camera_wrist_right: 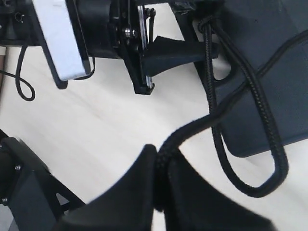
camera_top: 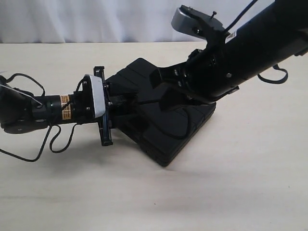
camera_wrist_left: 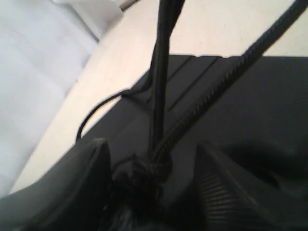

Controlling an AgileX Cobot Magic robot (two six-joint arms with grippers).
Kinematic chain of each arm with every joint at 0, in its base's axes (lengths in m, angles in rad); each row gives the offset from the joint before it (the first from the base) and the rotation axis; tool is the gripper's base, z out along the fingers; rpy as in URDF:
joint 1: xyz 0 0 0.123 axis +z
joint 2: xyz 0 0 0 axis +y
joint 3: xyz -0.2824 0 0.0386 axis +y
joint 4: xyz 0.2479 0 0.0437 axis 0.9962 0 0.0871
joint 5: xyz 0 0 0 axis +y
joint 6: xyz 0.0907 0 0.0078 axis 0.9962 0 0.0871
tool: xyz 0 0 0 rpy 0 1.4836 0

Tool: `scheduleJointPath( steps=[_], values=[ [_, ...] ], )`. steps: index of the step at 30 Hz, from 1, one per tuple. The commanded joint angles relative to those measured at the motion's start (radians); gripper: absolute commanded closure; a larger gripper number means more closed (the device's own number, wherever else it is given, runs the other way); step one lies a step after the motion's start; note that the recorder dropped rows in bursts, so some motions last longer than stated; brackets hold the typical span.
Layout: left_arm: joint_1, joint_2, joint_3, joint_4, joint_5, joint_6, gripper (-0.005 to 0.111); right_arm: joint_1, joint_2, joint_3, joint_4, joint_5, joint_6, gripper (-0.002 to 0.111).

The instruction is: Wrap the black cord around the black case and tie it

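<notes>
The black case lies flat and skewed at the table's middle. My left gripper is at its left edge and stands open. The black cord's knot sits between the wide-apart fingers without being pinched. Two strands of the black cord run from the knot across the case. My right gripper hangs over the case's top. It is shut on the black cord, which leads back to the case and hangs in a loop off its edge.
The pale wooden table stretches all round the case. The left arm's thin cables trail on the table at the left. A white curtain closes the back. The right arm's dark body crosses the upper right.
</notes>
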Motion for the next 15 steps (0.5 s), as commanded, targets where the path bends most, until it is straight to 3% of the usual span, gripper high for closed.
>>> scheduleJointPath(
  steps=[1, 7, 10, 15],
  values=[
    [-0.005, -0.098, 0.043, 0.003, 0.154, -0.188, 0.054, -0.006, -0.03, -0.015, -0.044, -0.005, -0.039, 0.104],
    [-0.005, -0.313, 0.133, -0.001, 0.35, -0.487, 0.054, -0.006, -0.071, -0.035, -0.196, -0.059, -0.001, 0.104],
    [-0.007, -0.35, 0.133, -0.005, 0.478, -0.783, 0.054, -0.006, -0.071, -0.035, -0.258, -0.08, 0.002, 0.104],
    [-0.007, -0.341, 0.133, 0.04, 0.569, -1.077, 0.054, -0.006, -0.071, -0.035, -0.371, -0.143, -0.003, 0.104]
  ],
)
